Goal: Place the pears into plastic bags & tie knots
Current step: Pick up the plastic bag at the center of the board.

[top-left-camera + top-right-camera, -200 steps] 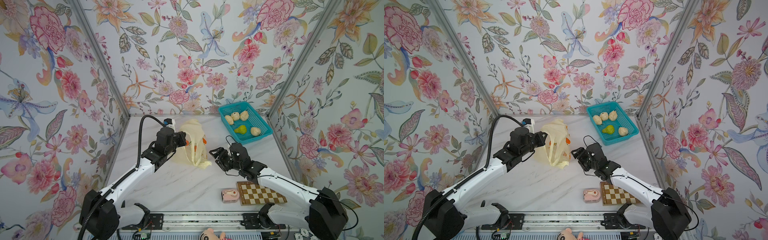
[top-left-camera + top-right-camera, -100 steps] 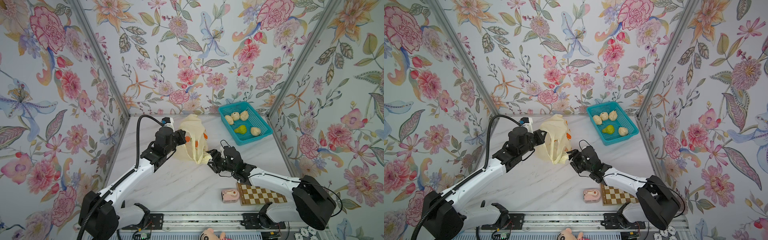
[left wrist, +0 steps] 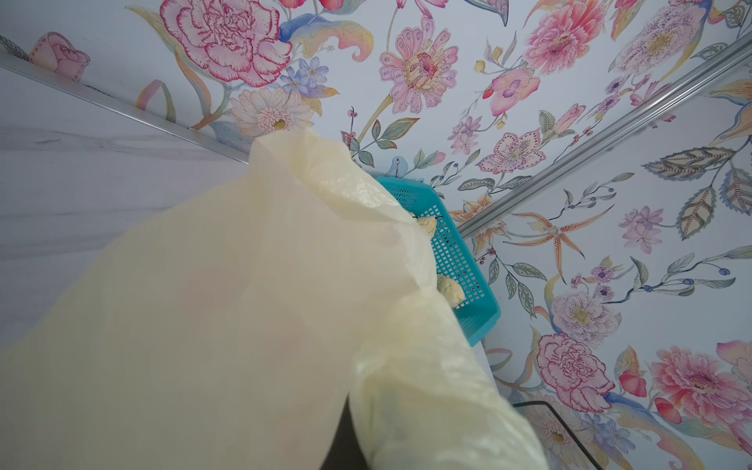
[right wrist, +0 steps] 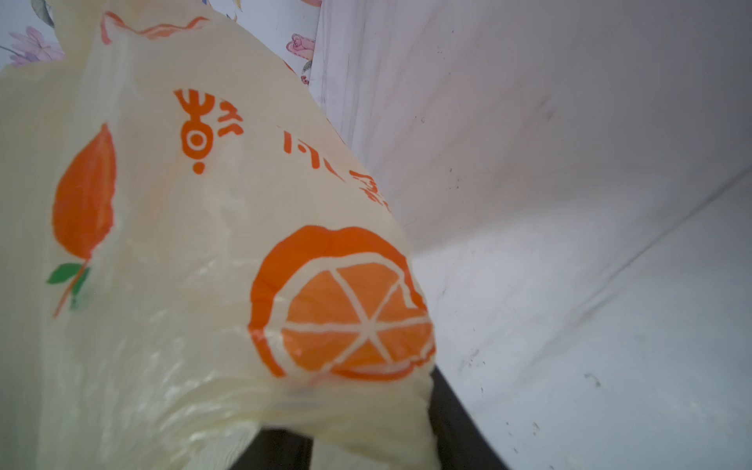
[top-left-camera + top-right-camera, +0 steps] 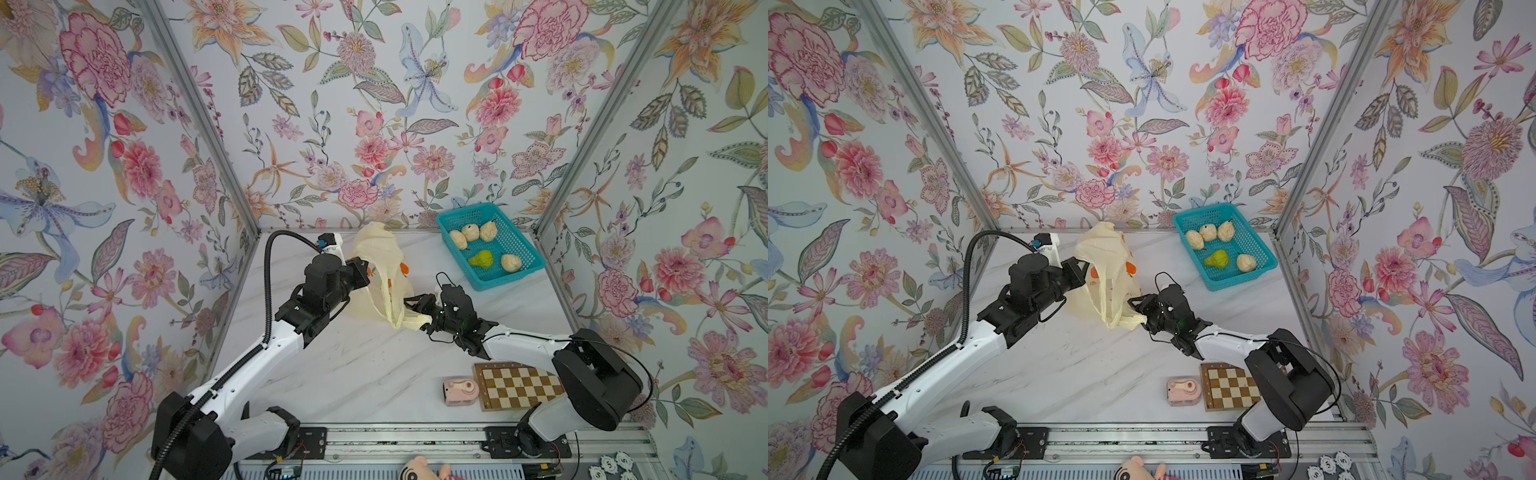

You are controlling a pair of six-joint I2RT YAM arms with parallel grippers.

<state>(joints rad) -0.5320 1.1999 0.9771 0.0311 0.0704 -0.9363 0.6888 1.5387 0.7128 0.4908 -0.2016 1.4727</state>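
Marble table [image 5: 353, 374], floral walls [image 5: 374, 104]: our left gripper [image 5: 365, 267] clamps the plastic bag [image 5: 379, 253] mid-table; we can't tell if our right gripper [image 5: 414, 308] at its bottom edge grips. All the pears [image 5: 481, 259] sit in the basket [image 5: 510, 276].

Teal mesh basket [image 5: 513, 245] at back; checkerboard [image 5: 515, 386] beside pink toy [image 5: 457, 390] on marble table [image 5: 353, 365].
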